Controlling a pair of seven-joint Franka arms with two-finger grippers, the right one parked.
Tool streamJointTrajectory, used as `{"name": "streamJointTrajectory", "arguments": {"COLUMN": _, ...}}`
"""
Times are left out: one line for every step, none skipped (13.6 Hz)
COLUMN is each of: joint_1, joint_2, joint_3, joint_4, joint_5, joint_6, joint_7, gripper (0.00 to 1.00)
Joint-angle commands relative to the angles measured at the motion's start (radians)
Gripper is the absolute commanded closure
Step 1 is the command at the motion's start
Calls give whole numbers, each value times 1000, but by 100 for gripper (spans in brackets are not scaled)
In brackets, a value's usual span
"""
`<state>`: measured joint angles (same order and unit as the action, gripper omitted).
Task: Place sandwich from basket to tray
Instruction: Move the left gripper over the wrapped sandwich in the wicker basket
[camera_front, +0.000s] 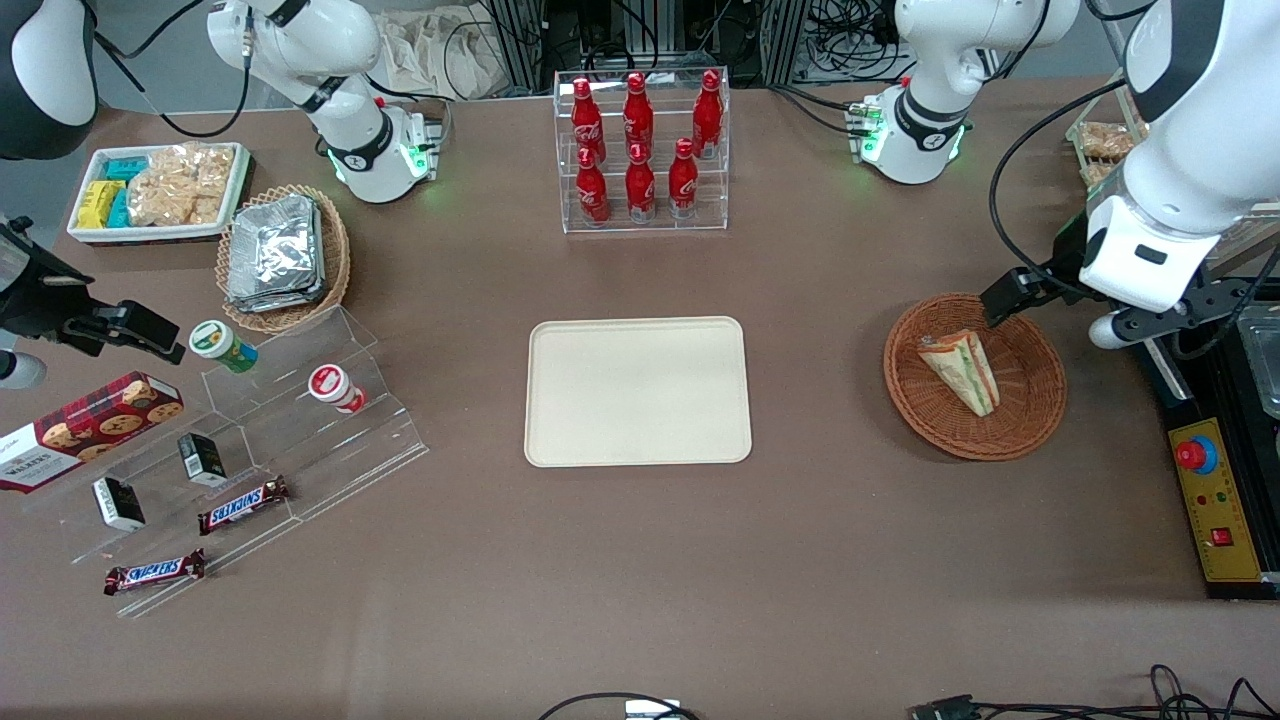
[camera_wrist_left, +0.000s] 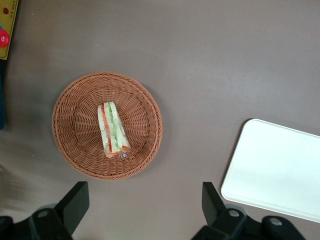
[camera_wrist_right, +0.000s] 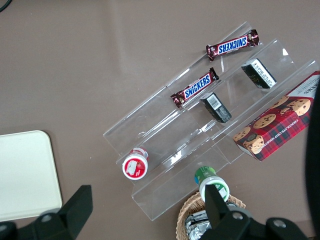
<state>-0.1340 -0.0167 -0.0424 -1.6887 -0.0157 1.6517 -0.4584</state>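
The sandwich (camera_front: 960, 372) (camera_wrist_left: 113, 131), a wrapped wedge with green and orange-red layers, lies in the reddish-brown wicker basket (camera_front: 1000, 445) (camera_wrist_left: 145, 100) toward the working arm's end of the table. The cream tray (camera_front: 637, 390) (camera_wrist_left: 280, 170) sits bare at the table's middle. My left gripper (camera_front: 1030, 290) (camera_wrist_left: 145, 200) hovers well above the table, over the basket's rim farther from the front camera. It is open, fingers (camera_wrist_left: 75, 200) wide apart, with only brown tabletop between them.
A clear rack of red cola bottles (camera_front: 640, 150) stands farther from the front camera than the tray. Toward the parked arm's end are an acrylic snack stand (camera_front: 250, 440), a foil-packet basket (camera_front: 283, 255) and a white bin (camera_front: 155, 190). A yellow control box (camera_front: 1215, 500) lies beside the basket.
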Motion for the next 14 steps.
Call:
{"name": "streamJointTrajectory", "arguments": {"joint_1": -21, "joint_2": 7, "joint_3": 12, "joint_4": 38, "joint_5": 19, "joint_6": -58, "joint_7": 3, "gripper": 0}}
{"name": "streamJointTrajectory", "arguments": {"joint_1": -21, "joint_2": 8, "joint_3": 12, "joint_4": 41, "joint_5": 26, "joint_6": -69, "joint_7": 1, "gripper": 0}}
{"name": "streamJointTrajectory", "arguments": {"joint_1": -21, "joint_2": 8, "joint_3": 12, "joint_4": 38, "joint_5": 28, "joint_6": -73, "joint_7": 7, "gripper": 0}}
{"name": "streamJointTrajectory", "arguments": {"joint_1": -18, "joint_2": 8, "joint_3": 12, "joint_4": 34, "joint_5": 28, "joint_6": -73, "joint_7": 12, "gripper": 0}}
{"name": "streamJointTrajectory", "arguments": {"joint_1": -18, "joint_2": 8, "joint_3": 13, "joint_4": 26, "joint_5": 29, "joint_6": -73, "joint_7": 12, "gripper": 0}}
{"name": "streamJointTrajectory", "arguments": {"joint_1": -18, "joint_2": 8, "joint_3": 13, "joint_4": 15, "joint_5": 43, "joint_6": -70, "joint_7": 6, "gripper": 0}}
{"name": "streamJointTrajectory", "arguments": {"joint_1": -18, "joint_2": 3, "joint_3": 13, "joint_4": -12, "joint_5": 66, "joint_6": -61, "joint_7": 4, "gripper": 0}}
{"name": "streamJointTrajectory", "arguments": {"joint_1": -16, "joint_2": -3, "joint_3": 15, "joint_4": -58, "joint_5": 83, "joint_6": -40, "joint_7": 0, "gripper": 0}}
{"name": "streamJointTrajectory", "arguments": {"joint_1": -15, "joint_2": -8, "joint_3": 18, "joint_4": -118, "joint_5": 92, "joint_6": 9, "joint_7": -6, "gripper": 0}}
{"name": "streamJointTrajectory", "arguments": {"joint_1": -13, "joint_2": -21, "joint_3": 21, "joint_4": -191, "joint_5": 101, "joint_6": 72, "joint_7": -19, "gripper": 0}}
{"name": "streamJointTrajectory", "arguments": {"joint_1": -13, "joint_2": -31, "joint_3": 27, "joint_4": -265, "joint_5": 117, "joint_6": 138, "joint_7": -46, "gripper": 0}}
{"name": "streamJointTrajectory", "arguments": {"joint_1": -13, "joint_2": -46, "joint_3": 27, "joint_4": -348, "joint_5": 120, "joint_6": 220, "joint_7": -74, "gripper": 0}}
{"name": "streamJointTrajectory", "arguments": {"joint_1": -13, "joint_2": -58, "joint_3": 27, "joint_4": -424, "joint_5": 137, "joint_6": 300, "joint_7": -109, "gripper": 0}}
{"name": "streamJointTrajectory", "arguments": {"joint_1": -13, "joint_2": -61, "joint_3": 32, "joint_4": -489, "joint_5": 149, "joint_6": 369, "joint_7": -127, "gripper": 0}}
